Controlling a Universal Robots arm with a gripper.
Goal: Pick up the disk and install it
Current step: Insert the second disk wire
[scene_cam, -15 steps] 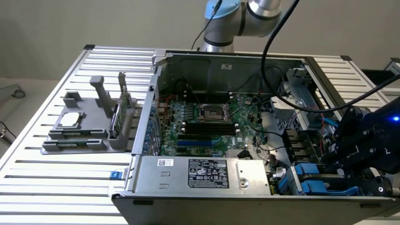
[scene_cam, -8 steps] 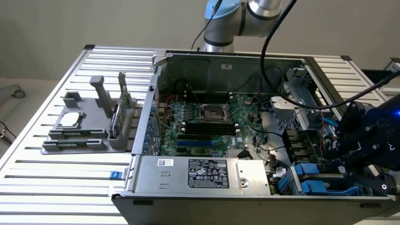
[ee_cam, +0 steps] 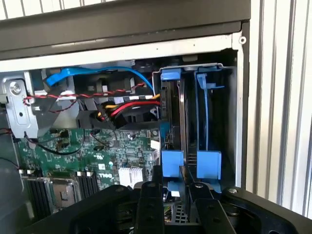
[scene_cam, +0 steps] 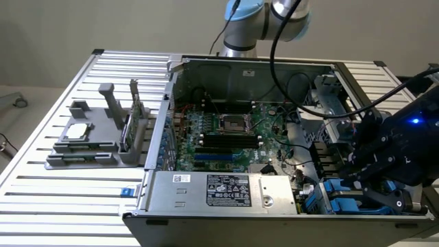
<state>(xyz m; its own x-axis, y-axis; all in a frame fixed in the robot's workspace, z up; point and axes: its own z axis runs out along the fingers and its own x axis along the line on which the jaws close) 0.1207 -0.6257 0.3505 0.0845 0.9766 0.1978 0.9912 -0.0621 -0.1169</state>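
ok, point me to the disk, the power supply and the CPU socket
disk [ee_cam: 171, 112]: wrist view, its dark edge in the bay.
power supply [scene_cam: 226, 191]: exterior view, its printed label.
CPU socket [scene_cam: 232, 123]: exterior view, its middle.

Disk [ee_cam: 171, 117] dark, blue carrier; claw [ee_cam: 175, 187] black; motherboard [scene_cam: 226, 136] green; table [scene_cam: 69, 190] silver, ribbed.

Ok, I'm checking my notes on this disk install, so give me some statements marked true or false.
1. The computer case lies open on a slatted metal table. True.
2. The gripper is at the exterior view's left. False: it is at the drive bay, at that view's right.
3. The disk lies flat on the table. False: it stands on edge in the drive bay.
4. Red and yellow cables run beside the drive bay. True.
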